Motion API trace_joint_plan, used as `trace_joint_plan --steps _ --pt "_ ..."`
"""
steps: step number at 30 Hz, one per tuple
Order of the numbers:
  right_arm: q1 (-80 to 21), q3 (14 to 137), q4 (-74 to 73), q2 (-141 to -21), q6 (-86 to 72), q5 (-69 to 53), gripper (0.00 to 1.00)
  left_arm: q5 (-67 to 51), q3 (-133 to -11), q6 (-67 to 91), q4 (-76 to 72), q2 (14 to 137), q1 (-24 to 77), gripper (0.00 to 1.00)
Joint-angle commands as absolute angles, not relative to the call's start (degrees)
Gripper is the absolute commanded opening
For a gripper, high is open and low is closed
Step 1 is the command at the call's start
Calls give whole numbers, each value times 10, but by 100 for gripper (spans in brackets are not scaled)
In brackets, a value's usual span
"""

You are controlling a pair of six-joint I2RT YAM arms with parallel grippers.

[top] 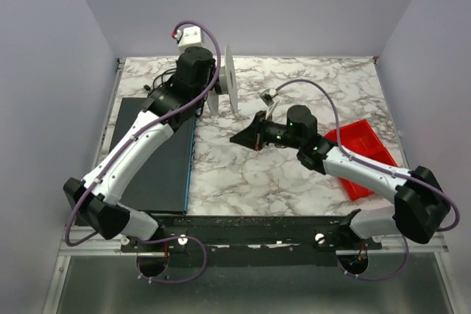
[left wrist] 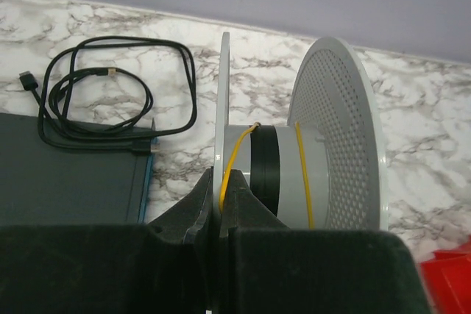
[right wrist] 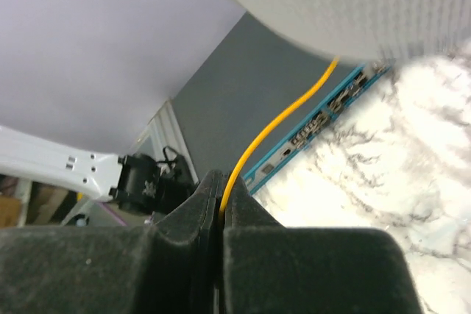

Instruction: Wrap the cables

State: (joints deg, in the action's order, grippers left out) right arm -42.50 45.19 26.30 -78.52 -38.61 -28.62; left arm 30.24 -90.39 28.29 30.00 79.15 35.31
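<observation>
**Thin cable pinched at both ends: one hard pull could undo it**

At the far left of the left wrist view, the black cord [left wrist: 110,93] lies looped on the table beside the dark mat [left wrist: 66,174], apart from the action. It's no trouble unless slack drifts that way.

Bottom centre, the left gripper [left wrist: 223,183] is clamped narrow on the near flange of the spool [left wrist: 346,108]. The cable [left wrist: 234,154] seems to run down into that same pinch. That's the worry: trapped there it cannot feed, and a tug may stretch or cut it.

Centre right, there are just two sparse yellow turns on the hub. Lose tension and they could slide or spring off.

In the right wrist view, the right gripper [right wrist: 221,195] is closed tight on the cable, which rises toward the upper right and the spool. So thin a strand could slip through the pads, or a strong pull could tip the spool.

The red bin [top: 360,148] sits far right, apart.
</observation>
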Motion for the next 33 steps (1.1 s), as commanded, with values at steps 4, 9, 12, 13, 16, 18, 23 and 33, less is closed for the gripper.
trace_joint_plan --steps 4,9,12,13,16,18,23,33 --pt "-433 616 -100 -721 -197 -71 1 301 -906 229 308 839 375 0" --pt "-433 694 -162 -728 -131 74 1 263 -889 165 321 842 415 0" --pt "-433 718 -168 -739 -99 157 1 242 -876 130 330 834 432 0" --pt "-433 721 -165 -742 -93 176 1 231 -875 123 338 832 434 0" --pt "-433 724 -152 -749 -80 215 1 200 -879 99 366 827 439 0" --pt "-433 720 -137 -745 -79 226 4 190 -880 84 381 822 443 0" --pt "-432 717 -118 -753 -71 266 13 131 -858 59 385 791 445 0" --pt "-374 663 -66 -778 -100 128 16 70 -843 66 387 728 444 0"
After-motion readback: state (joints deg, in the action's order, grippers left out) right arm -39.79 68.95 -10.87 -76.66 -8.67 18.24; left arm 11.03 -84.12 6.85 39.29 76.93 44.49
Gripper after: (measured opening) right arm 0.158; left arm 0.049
